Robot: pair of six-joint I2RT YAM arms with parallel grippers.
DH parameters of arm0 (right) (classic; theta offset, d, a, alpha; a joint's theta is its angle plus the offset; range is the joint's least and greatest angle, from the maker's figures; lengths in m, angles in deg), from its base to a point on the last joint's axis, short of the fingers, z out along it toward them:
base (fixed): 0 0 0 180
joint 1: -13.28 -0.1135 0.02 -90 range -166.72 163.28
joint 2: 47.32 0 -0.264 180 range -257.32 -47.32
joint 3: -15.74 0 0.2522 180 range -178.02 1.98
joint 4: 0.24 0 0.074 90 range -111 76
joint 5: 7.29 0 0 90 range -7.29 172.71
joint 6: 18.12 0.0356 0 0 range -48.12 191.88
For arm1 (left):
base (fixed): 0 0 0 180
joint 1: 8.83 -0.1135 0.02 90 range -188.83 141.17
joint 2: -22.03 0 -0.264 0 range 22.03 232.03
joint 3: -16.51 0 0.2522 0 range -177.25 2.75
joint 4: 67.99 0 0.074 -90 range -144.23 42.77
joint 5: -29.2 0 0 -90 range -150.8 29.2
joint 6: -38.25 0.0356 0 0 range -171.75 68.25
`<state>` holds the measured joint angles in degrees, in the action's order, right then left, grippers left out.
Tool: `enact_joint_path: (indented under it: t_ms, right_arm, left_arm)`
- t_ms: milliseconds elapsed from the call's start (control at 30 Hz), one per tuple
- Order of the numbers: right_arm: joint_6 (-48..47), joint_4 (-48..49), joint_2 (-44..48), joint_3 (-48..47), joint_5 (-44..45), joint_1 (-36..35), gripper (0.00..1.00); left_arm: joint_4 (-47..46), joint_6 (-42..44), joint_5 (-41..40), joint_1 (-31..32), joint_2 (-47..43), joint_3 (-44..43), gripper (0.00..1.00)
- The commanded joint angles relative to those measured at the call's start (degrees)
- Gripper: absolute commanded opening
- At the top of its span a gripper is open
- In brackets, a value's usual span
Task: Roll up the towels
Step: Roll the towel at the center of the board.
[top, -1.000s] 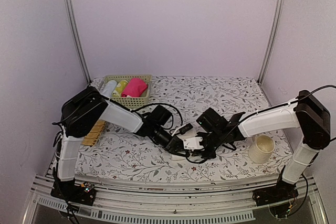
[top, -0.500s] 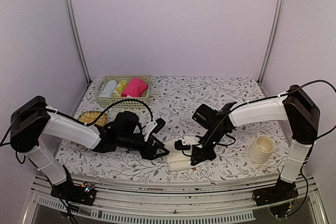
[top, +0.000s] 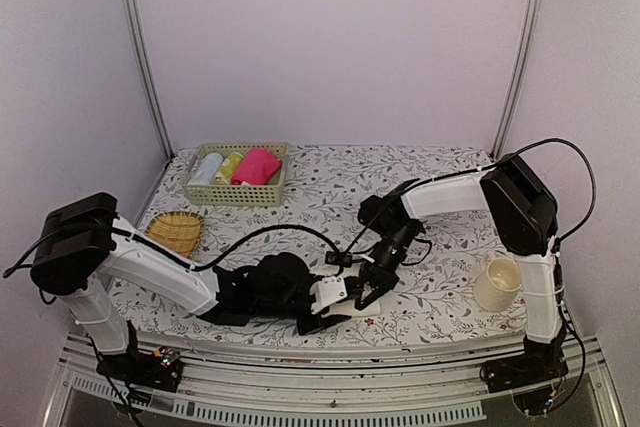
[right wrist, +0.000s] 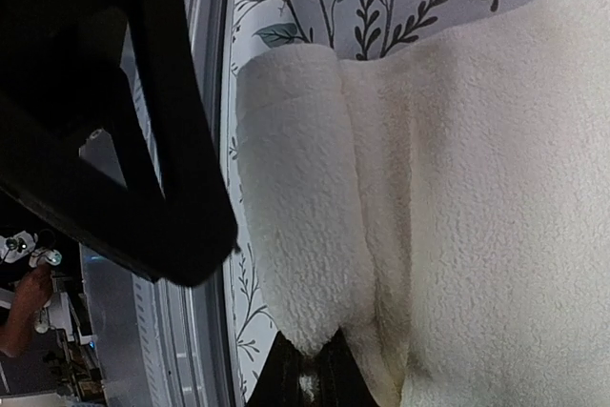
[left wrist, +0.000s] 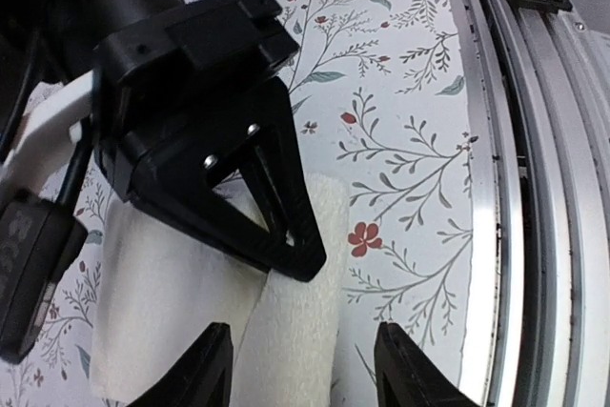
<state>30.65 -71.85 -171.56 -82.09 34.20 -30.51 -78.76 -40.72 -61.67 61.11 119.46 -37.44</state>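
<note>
We're down at the near edge of the table, and both arms crowd over the cream towel. It lies on the flowered top just beside the front rail, and its rail-side edge is rolled over into a thick fold.

The left end effector comes in low along the rail. Its jaws stand wide, one finger on each side of the rolled edge, so the roll runs straight between them. We see a gap on both sides, and neither finger presses the cloth.

The right end effector reaches in from the far side and points down at the same rolled edge. Its fingers are drawn together into a narrow point, and the tips sit right on the towel where the roll meets the flat part. In the right wrist view the end of the roll tapers down into those tips. A scrap of white shows between them, so we call it a pinch on the cream towel.

The two end effectors are very close, with the right one's tips just ahead of the left one's open fingers. We can't tell whether they touch.

The pink towel lies rolled in the basket at the far left corner, well apart from both arms. The mat lies on the left of the table between the basket and the left arm. The mug stands on the right, near the right arm's base.
</note>
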Motion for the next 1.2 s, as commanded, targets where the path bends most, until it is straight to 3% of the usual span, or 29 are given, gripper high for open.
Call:
enact_joint_path:
  t_ms: [0, 100, 400, 567, 633, 867, 1033, 1167]
  right_arm:
    - [-0.43, -2.95, -3.07, -1.04, 0.27, 0.18, 0.04]
    - [-0.43, -2.98, -3.19, -1.04, 0.18, 0.28, 0.04]
    - [-0.42, -2.88, -2.12, -0.52, -0.87, 0.47, 0.06]
    - [-3.9, -0.87, 7.88, 3.39, -3.66, 2.36, 0.32]
    - [-4.71, 0.5, 12.6, 5.03, -3.41, 3.74, 0.37]
    - [-1.07, 9.35, 26.44, 12.26, -3.14, 9.37, 0.37]
    - [0.57, 19.95, 36.76, 21.64, 5.84, 9.38, 0.33]
    - [0.29, 25.77, 39.99, 27.19, 12.87, 7.55, 0.31]
  left_arm:
    - [4.9, 8.3, -6.04, 1.85, 5.36, -5.23, 0.53]
    - [7.35, 9.68, -7.43, 1.87, 8.31, -8.15, 0.49]
    - [12.73, 9.97, -8.32, 1.88, 12.44, -11.78, 0.21]
    - [15.67, 8.51, -6.64, 1.68, 12.35, -13.11, 0.1]
    - [17.5, 7.16, -4.43, 1.33, 12.43, -14.09, 0.09]
    - [24.72, -1.07, 10.58, -3.51, 14.03, -19.83, 0.07]
    - [28.91, -7.98, 23.36, -8.96, 20.41, -24.71, 0.07]
    - [31.49, -13.91, 33.9, -13.58, 25.83, -28.46, 0.07]
